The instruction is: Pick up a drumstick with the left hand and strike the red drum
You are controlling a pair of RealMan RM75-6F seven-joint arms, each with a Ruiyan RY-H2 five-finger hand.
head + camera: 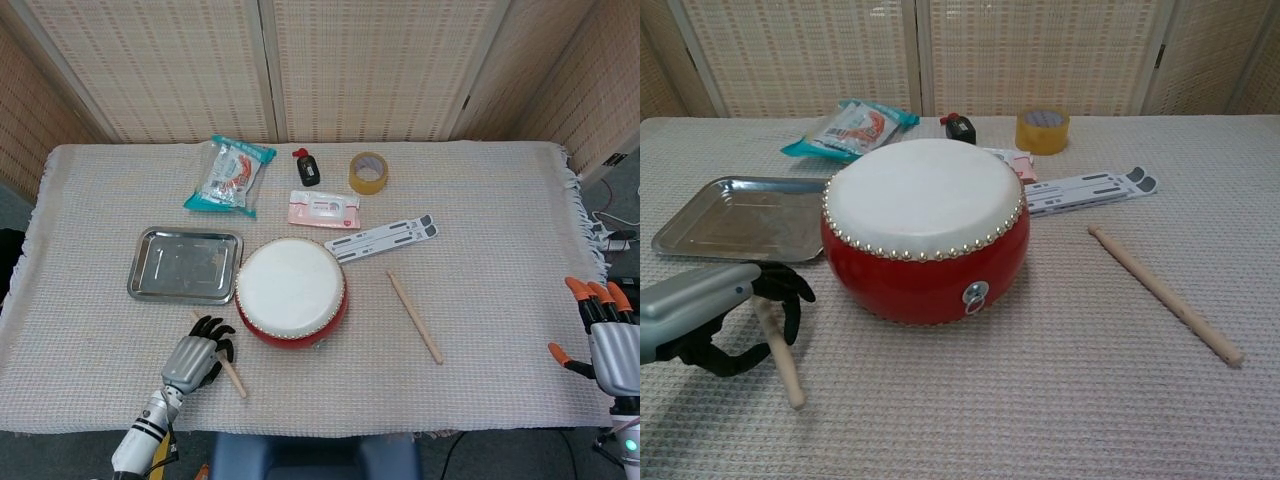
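Low at the near edge, the left hand (710, 320) is curled around a drumstick (780, 350), whose free end is pointed toward the near edge. Just beside it the red drum (925, 235) is seen, with a tray (735, 215) behind the hand. A second stick (414, 316) lies right of the drum. The right hand (610, 335) is held off the table's right edge, fingers spread, holding nothing.

A woven beige cloth (500, 240) covers the table, bearing drum (291, 290), tray (185, 264).
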